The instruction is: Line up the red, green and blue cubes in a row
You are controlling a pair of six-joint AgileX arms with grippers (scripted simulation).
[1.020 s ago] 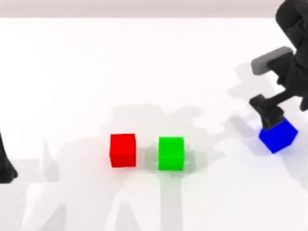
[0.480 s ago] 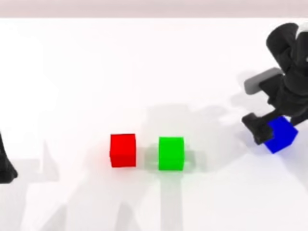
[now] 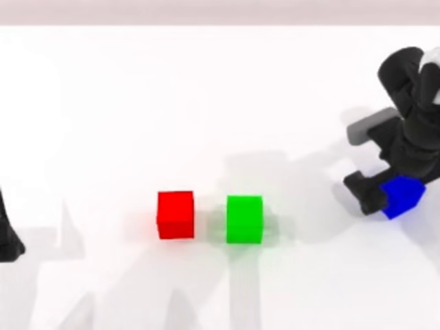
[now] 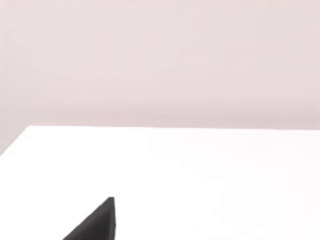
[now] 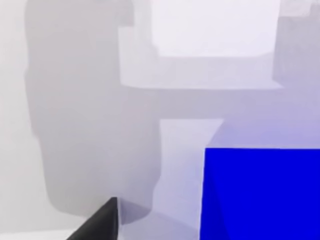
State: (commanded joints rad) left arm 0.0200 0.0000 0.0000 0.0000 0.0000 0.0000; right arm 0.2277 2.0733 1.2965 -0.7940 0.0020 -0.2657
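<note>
The red cube (image 3: 175, 214) and the green cube (image 3: 245, 218) sit side by side near the table's middle, a small gap between them. Far to the right lies the blue cube (image 3: 403, 196), turned at an angle. My right gripper (image 3: 389, 196) is down over it and open; one black finger (image 3: 368, 193) stands just left of the cube, and the arm hides the cube's far part. In the right wrist view the blue cube (image 5: 262, 192) is large, with a gap between it and the fingertip (image 5: 100, 222). My left arm (image 3: 7, 239) is parked at the left edge.
The table's far edge (image 3: 220, 26) runs along the top of the top view. White table stretches between the green cube and the blue cube. The left wrist view shows only one fingertip (image 4: 97, 224) over bare table.
My right gripper has come down and shifted onto the blue cube, now covering more of it. The red and green cubes and the left arm have not moved.
</note>
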